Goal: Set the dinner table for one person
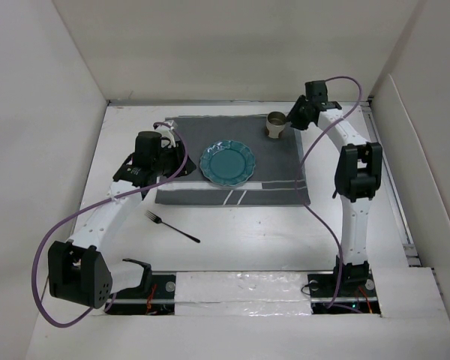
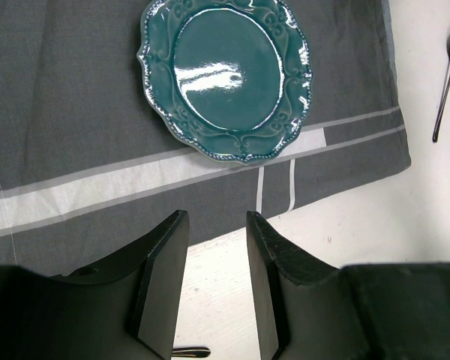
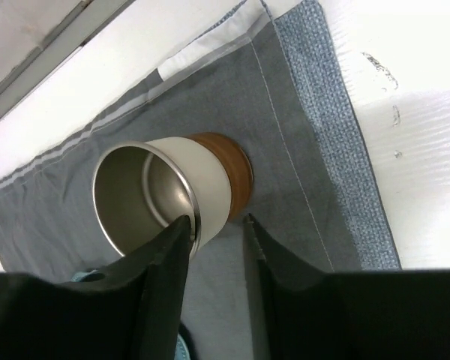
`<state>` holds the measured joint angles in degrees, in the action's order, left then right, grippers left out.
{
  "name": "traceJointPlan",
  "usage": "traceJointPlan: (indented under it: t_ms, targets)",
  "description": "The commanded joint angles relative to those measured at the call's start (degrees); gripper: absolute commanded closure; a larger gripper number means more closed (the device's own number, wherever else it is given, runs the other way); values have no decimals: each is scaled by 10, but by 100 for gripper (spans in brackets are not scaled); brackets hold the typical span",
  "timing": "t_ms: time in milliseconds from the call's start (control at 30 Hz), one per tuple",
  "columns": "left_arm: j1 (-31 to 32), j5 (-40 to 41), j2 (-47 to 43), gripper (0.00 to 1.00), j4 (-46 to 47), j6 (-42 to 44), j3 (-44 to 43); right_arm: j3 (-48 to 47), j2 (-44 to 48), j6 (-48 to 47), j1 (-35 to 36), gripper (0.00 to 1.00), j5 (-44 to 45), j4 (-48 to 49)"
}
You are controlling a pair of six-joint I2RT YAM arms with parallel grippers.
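Note:
A teal plate point(image 1: 227, 162) lies in the middle of the dark grey striped placemat point(image 1: 279, 174) on the white dinner table point(image 1: 255, 240). It also shows in the left wrist view point(image 2: 225, 75). A steel cup with a cream and brown outside point(image 1: 276, 124) stands upright at the placemat's far right corner. My right gripper point(image 1: 289, 118) is open, with one finger at the cup's rim point(image 3: 142, 195) and the other outside its wall. My left gripper point(image 2: 216, 219) is open and empty above the placemat's left edge, left of the plate. A dark-handled fork point(image 1: 171, 226) lies on the table in front of the placemat.
A dark spoon shows at the right edge of the left wrist view point(image 2: 444, 90). The tip of a dark utensil handle point(image 2: 187, 351) shows on the table under my left fingers. White walls enclose the table at the back and sides.

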<state>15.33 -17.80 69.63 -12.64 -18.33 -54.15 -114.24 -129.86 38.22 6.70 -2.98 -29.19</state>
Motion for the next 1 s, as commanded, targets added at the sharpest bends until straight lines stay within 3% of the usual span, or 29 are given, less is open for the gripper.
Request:
traceJointPlan:
  t_ms: [0, 133, 167, 200, 233, 300, 333, 400, 533, 600, 667, 800, 967]
  targets:
    - [0, -2, -3, 67, 16, 5, -19, -3, 56, -14, -6, 54, 3, 6]
    - [0, 2, -7, 67, 9, 7, -27, 59, 115, -17, -22, 53, 18, 19]
    - [0, 2, -8, 67, 10, 7, -27, 80, 131, -17, -34, 62, 24, 23]
    - [0, -1, -12, 67, 10, 7, -27, 104, 167, -13, -42, 89, 26, 27]
    - [0, -4, -12, 67, 13, 4, -26, 170, 187, -9, -51, 100, 47, 46]
    - [0, -14, -17, 79, 17, 0, -18, 245, 230, 2, -84, 100, 56, 74]
    - [0, -16, -19, 92, 19, -2, -12, 280, 268, 5, -97, 100, 62, 91]
    - [0, -23, -25, 100, 22, -6, -5, 369, 302, 16, -139, 100, 78, 97]
    - [0, -32, -31, 100, 24, -9, 3, 456, 354, 1, -205, 100, 96, 90]
    - [0, -38, -32, 100, 28, -11, 5, 463, 345, -36, -222, 80, 87, 81]
    - [0, -44, -31, 92, 35, -13, 9, 445, 306, -57, -233, 66, 77, 41]
    - [0, -59, -17, 83, 39, -11, 11, 412, 256, -104, -233, 63, 49, 12]
    - [0, -61, -18, 82, 45, -12, 18, 387, 225, -125, -233, 60, 40, 2]
